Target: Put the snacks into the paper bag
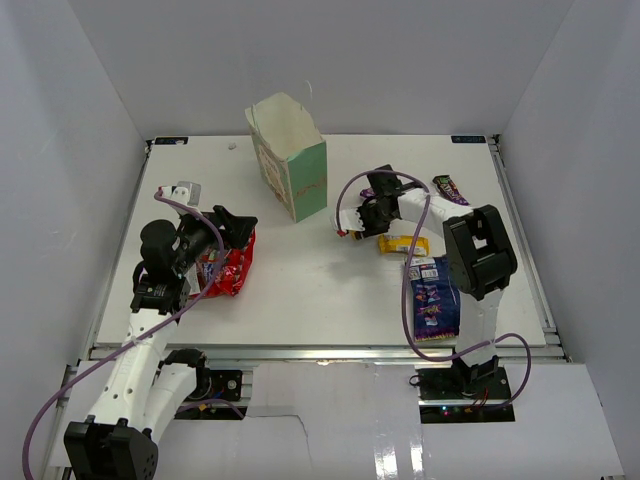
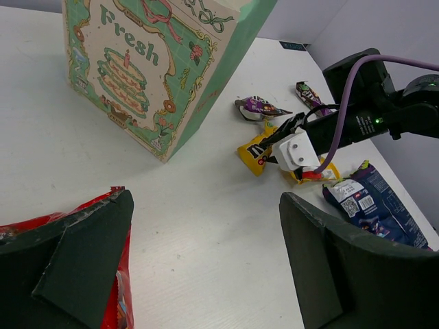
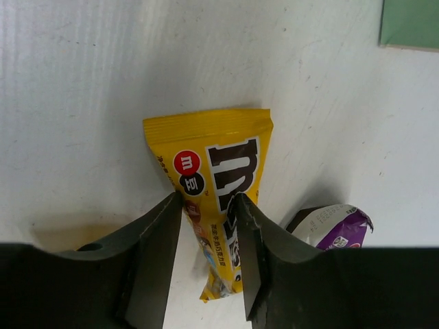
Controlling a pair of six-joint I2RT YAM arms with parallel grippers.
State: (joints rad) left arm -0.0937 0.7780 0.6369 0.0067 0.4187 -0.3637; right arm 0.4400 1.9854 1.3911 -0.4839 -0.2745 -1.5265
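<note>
On table (image 1: 300, 290) | right fingers (image 3: 151, 267) pinch glossy yellow pack (image 3: 206, 151) | left fingers (image 2: 75, 260) wide over red bag (image 1: 230, 272)

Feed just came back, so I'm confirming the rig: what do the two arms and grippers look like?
The left arm and right arm are white tubular links with black joint housings. A loose purple cable runs along each. The left gripper and right gripper have dark, flat, wedge-shaped fingers. A white block sits at the right wrist.

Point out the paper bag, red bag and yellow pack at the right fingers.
paper bag (image 1: 308, 182), top view, green side wall
red bag (image 1: 236, 266), top view, crinkled middle
yellow pack (image 3: 206, 140), right wrist view, upper half
</note>
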